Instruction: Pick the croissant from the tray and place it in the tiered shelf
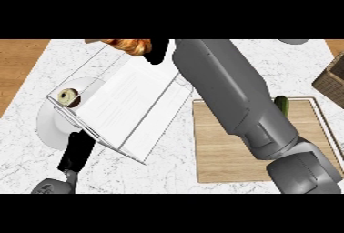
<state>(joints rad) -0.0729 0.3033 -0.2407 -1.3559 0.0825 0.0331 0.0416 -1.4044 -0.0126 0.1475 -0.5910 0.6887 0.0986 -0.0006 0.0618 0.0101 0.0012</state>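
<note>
Croissant held high over the tiered shelf

Right hand [157,51]: only a black part of it is showing, past the end of the long grey forearm that is crossing the view from lower right to the top. It is sitting right against the croissant [132,45], at that pastry's right side. The fingers are mostly hidden behind the arm and the pastry, so I cannot tell whether they are curled round it or lying straight.

The croissant, golden brown and glazed, is showing at the very top of the view, above the upper back corner of the tiered shelf [134,107]. Whether it is touching the shelf's wire frame or hanging just over it, I cannot tell from here.

The shelf is standing tilted in the view, white flat levels inside a thin wire frame, running from upper right down to lower left. At its left end a small round pastry with a pale ring and dark centre [68,96] is lying just beside the frame, over a white plate [48,127].

Left hand [75,154]: black, coming up from the lower left edge, fingers looking straight and together, pointing up toward the shelf's lower corner and lying over the plate's edge.

To the right of the shelf, a wooden tray [222,159] is lying on the marble counter [33,82], partly under the right arm. A green item [283,103] is peeking out at the tray's upper edge. A woven basket [332,81] is sitting at the right border.
</note>
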